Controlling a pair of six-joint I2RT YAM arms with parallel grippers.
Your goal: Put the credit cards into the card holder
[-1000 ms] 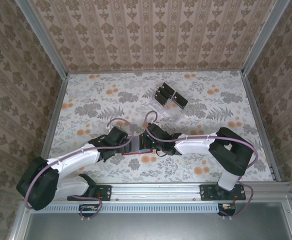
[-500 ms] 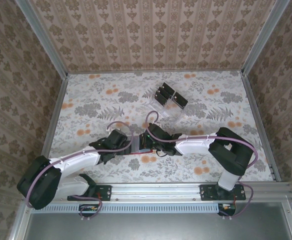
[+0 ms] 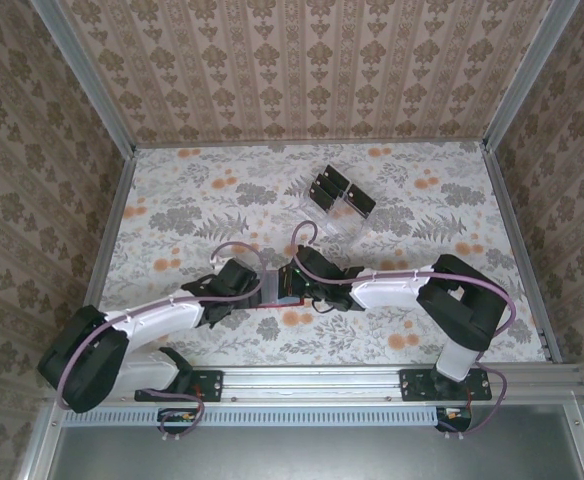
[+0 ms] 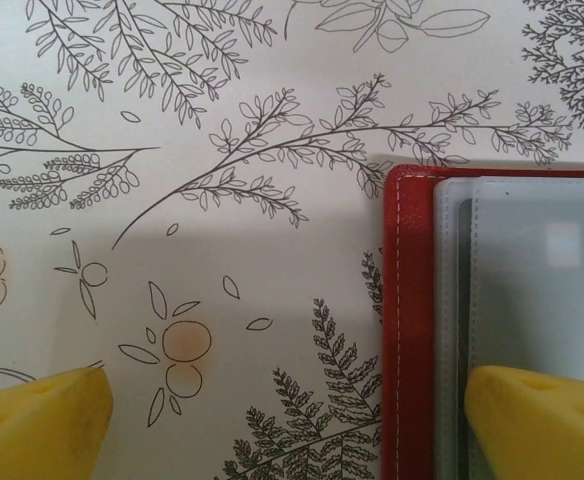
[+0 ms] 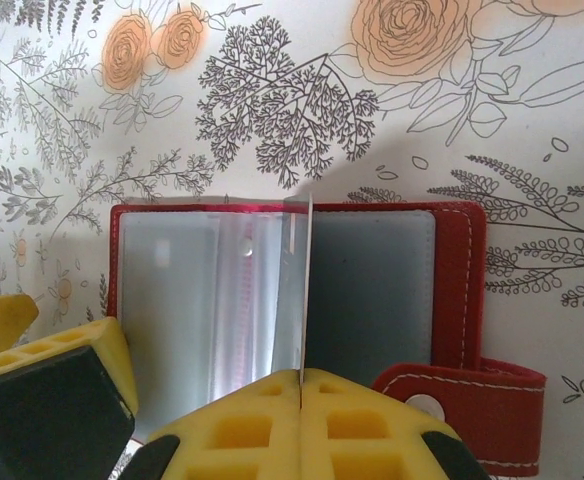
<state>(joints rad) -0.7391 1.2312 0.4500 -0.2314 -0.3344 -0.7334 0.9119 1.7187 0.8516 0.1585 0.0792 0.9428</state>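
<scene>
**Small shift on the left**

The left gripper (image 4: 287, 425), fingers spread wide, sits slightly nearer the bases than before. The right gripper (image 5: 302, 385) stays pinching a thin card (image 5: 305, 290), edge-on, over the red leather-like folding wallet (image 5: 462, 290), which lies open between both grippers, grey-blue pockets upward.

Left arm (image 3: 162, 320) stretched forward and rightward, low. Right arm (image 3: 392, 290) bent at elbow, reaching left. Wrists nearly meeting. Left gripper (image 4: 287, 420) facing down, yellow fingers (image 4: 537, 420) spread wide. Right gripper (image 5: 302, 415) fingers pressed together.
</scene>
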